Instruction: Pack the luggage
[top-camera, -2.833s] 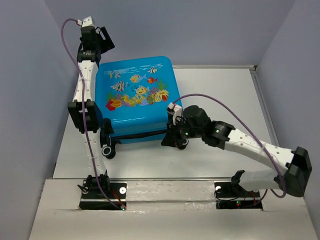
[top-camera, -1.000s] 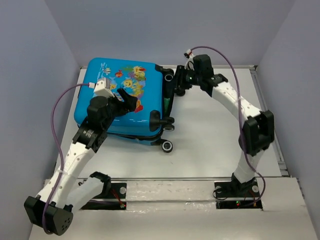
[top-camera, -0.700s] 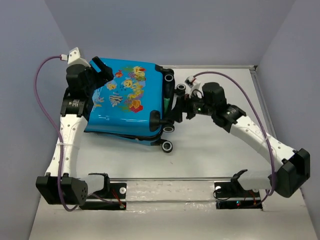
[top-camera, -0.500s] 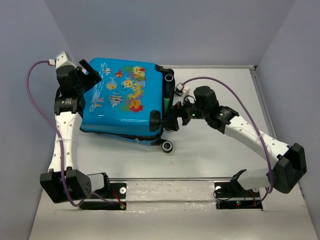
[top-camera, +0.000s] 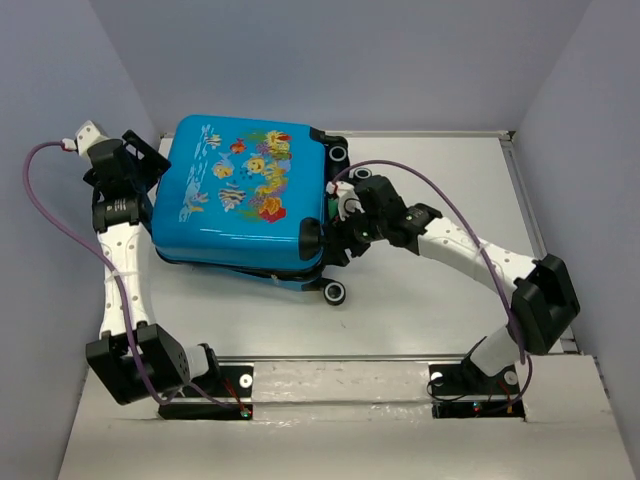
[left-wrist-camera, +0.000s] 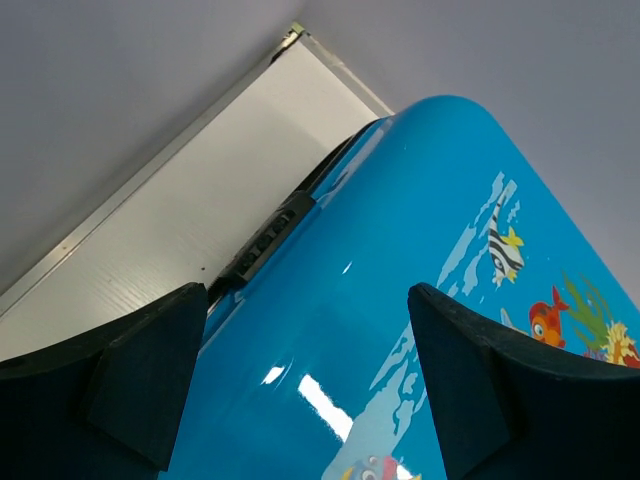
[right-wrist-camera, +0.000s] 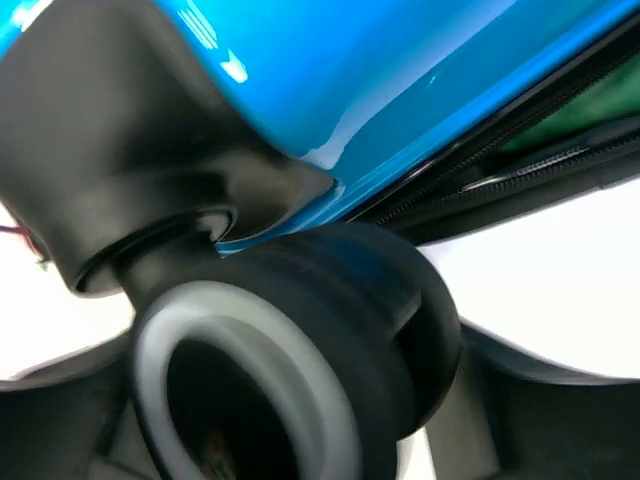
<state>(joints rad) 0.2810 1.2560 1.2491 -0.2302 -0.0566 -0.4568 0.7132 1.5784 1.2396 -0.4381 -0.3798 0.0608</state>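
Note:
The luggage (top-camera: 240, 205) lies flat on the table, fish-print shell up, its wheels pointing right. My left gripper (top-camera: 135, 165) hovers at its left edge, open, with only the blue shell (left-wrist-camera: 400, 300) showing between the black fingers (left-wrist-camera: 130, 370). My right gripper (top-camera: 345, 240) is at the luggage's right side. In the right wrist view a black wheel (right-wrist-camera: 300, 350) with a grey rim fills the space between the spread fingers (right-wrist-camera: 560, 400), and a sliver of table shows beside it. The black zipper band (right-wrist-camera: 520, 150) gapes slightly, with something green (right-wrist-camera: 585, 110) inside.
Grey walls close in on the left, back and right. A raised rail (top-camera: 520, 200) runs along the table's right edge. Another wheel (top-camera: 334, 292) sticks out toward the near side. Bare table (top-camera: 430, 310) lies to the right and front of the luggage.
My left arm swung off the lid and out to the luggage's left edge. My right arm dropped from the back corner to the wheel on the right side. The luggage turned about a quarter turn.

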